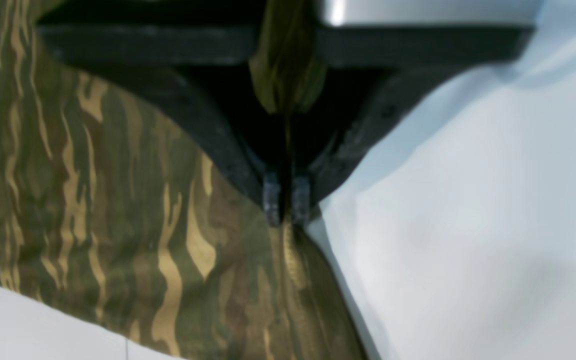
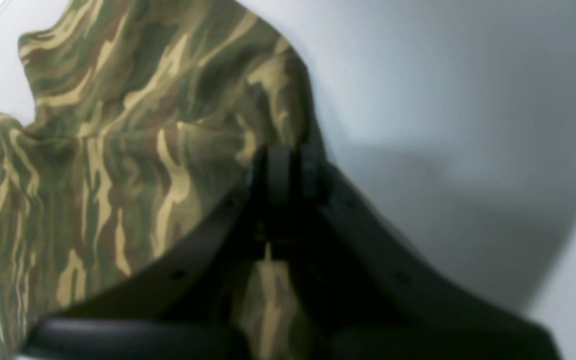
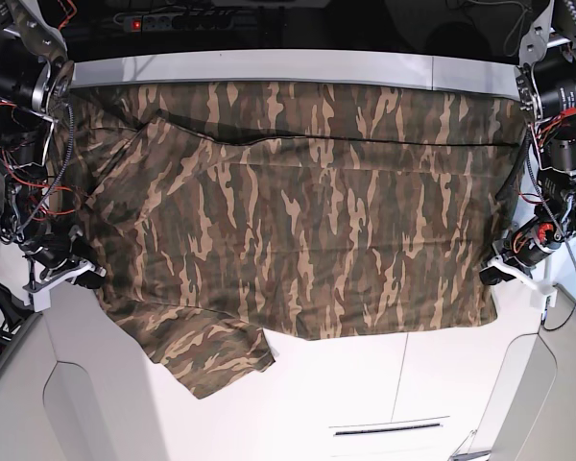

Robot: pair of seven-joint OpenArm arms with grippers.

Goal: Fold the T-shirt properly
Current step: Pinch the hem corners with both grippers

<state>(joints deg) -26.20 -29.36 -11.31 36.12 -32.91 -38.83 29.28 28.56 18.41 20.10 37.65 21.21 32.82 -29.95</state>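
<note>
While both arms sit at the table's sides, each pincer, left and right, pinches the T-shirt edge.

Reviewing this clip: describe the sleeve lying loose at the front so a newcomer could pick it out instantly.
Start at the white table and the camouflage T-shirt spread across it. The sleeve is the flap jutting toward the near edge at the base view's lower left, the only part past the shirt's straight front edge.

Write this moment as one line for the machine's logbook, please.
step: folding | T-shirt: spread on white table | left fingers: pinching shirt edge | right fingers: pinching opposite edge
</note>
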